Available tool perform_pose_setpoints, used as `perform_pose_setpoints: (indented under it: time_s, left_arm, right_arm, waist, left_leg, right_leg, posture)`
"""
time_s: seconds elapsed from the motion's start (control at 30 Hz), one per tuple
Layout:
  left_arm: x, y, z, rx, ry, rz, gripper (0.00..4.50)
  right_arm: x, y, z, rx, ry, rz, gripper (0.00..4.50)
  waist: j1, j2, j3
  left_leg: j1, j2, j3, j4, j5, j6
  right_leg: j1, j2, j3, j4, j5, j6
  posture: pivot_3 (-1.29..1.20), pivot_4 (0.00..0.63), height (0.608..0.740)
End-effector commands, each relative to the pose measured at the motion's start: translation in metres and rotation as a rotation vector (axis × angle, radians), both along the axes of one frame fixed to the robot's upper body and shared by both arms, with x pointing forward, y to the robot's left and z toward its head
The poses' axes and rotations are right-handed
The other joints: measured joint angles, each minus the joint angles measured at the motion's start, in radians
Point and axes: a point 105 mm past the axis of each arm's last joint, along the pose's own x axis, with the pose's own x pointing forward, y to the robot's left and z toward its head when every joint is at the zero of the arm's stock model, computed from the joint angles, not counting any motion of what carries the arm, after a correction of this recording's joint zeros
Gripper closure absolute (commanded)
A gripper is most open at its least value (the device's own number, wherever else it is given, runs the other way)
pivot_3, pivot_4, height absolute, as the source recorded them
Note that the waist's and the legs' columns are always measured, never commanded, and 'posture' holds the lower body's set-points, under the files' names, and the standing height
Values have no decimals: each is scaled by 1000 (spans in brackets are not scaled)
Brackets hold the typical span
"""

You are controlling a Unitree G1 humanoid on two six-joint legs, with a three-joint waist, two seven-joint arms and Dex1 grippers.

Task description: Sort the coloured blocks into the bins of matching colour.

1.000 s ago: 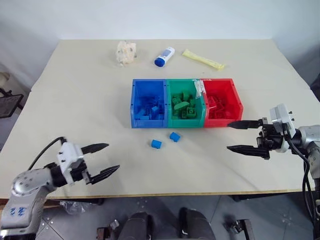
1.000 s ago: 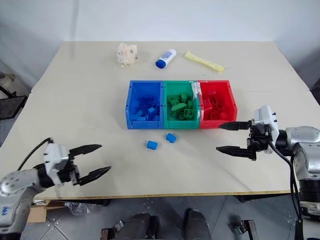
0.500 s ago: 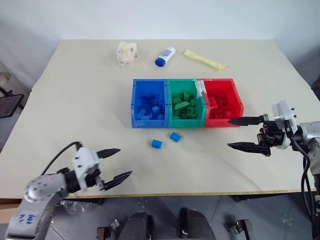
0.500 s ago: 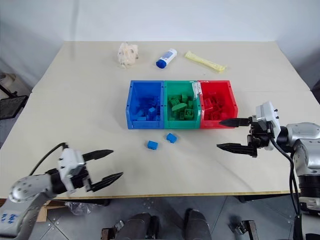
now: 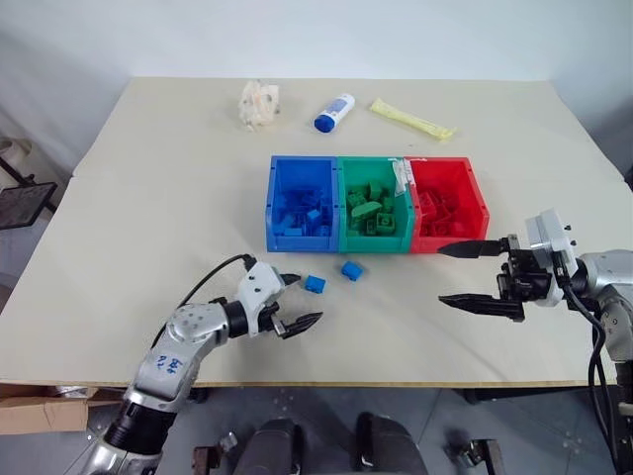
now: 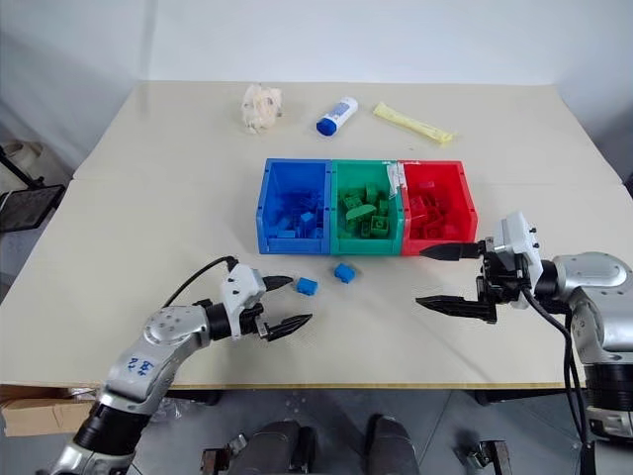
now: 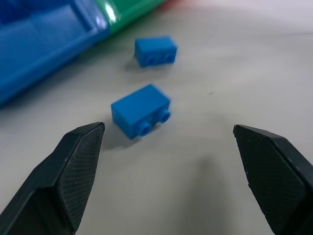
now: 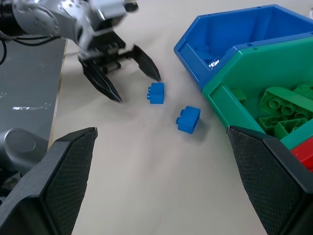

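Swinging in from the near left edge, my left pincer (image 5: 293, 302) had closed most of the distance and stood with jaws wide apart, empty, just short of the nearer blue block (image 5: 314, 284); the second blue block (image 5: 349, 269) lay just beyond it, both on the counter (image 5: 158, 198) in front of the bins (image 5: 376, 204). My right pincer (image 5: 475, 276) had barely shifted, hanging spread and empty near the red bin. I judged the risk was a fingertip nudging the nearer block into its neighbour, or a skewed grip twisting it loose. Farther back on the pale counter lay a white bottle (image 5: 333, 112), a crumpled wad (image 5: 259, 102) and a yellow packet (image 5: 411, 118); a white wall rose behind.
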Motion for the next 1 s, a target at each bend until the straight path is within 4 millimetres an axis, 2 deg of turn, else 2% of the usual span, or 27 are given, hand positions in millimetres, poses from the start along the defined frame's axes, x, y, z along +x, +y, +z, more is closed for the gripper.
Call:
perform_pose_setpoints:
  time_s: [0.03, 0.17, 0.2, 0.3, 0.5, 0.63, 0.83, 0.93, 1.0]
  left_arm:
    - [7, -13, 1, 31, -48, -47, 0]
    - [17, -17, 0, 54, -43, -57, 0]
    - [18, -18, -1, 62, -45, -66, 194]
    - [19, -20, -2, 69, -45, -76, 923]
    - [20, -20, -2, 75, -39, -78, 2829]
    - [19, -22, 1, 67, -50, -93, 2900]
    - [23, -21, 31, 18, -140, -90, 2900]
    - [42, -10, 68, -35, -210, -2, 2900]
    - [53, -5, 84, -41, -244, 47, 2900]
  right_arm:
    - [-5, 1, 10, 27, -44, -8, 67]
    - [-6, 0, 10, 31, -50, -28, 67]
    - [-6, 0, 10, 32, -52, -32, 24]
    - [-8, 0, 10, 32, -53, -40, 0]
    - [-9, -3, 9, 30, -56, -55, 0]
    - [-9, -4, 10, 29, -62, -64, 0]
    - [-9, -5, 11, 40, -73, -70, 0]
    - [-8, -3, 23, 104, -105, -71, 0]
    - [-6, -3, 29, 136, -120, -77, 0]
  waist:
    - [3, 0, 0]
    - [1, 0, 0]
    - [1, 0, 0]
    - [1, 0, 0]
    - [2, 0, 0]
    - [2, 0, 0]
    - [2, 0, 0]
    - [4, -1, 0]
    - [4, -1, 0]
  left_leg:
    - [0, 0, -1, 0, 0, 0]
    - [0, 0, 0, 1, 0, 0]
    - [0, 0, 0, 1, 0, 0]
    - [0, 0, 0, 1, 0, 0]
    - [0, 0, 0, 1, 0, 0]
    - [0, 0, 0, 1, 0, 0]
    - [0, 0, 0, 1, 0, 0]
    - [0, 0, 0, 1, 0, 0]
    - [-1, 0, -1, 2, 0, 1]
  right_leg:
    - [0, 0, 0, 0, 0, 0]
    - [0, 0, -1, 0, 0, 0]
    - [0, 0, -1, 0, 0, 0]
    - [0, 1, -1, 1, 0, 0]
    - [0, 0, -1, 1, 0, 0]
    - [1, 0, -1, 1, 0, 0]
    - [0, 0, -1, 1, 0, 0]
    - [0, 0, -1, 1, 0, 0]
    - [0, 1, -1, 1, 0, 0]
  posture:
    - [0, 150, 740]
    - [0, 150, 740]
    - [0, 150, 740]
    - [0, 150, 740]
    - [0, 150, 740]
    - [0, 150, 740]
    - [0, 150, 740]
    - [0, 150, 740]
    - [0, 150, 740]
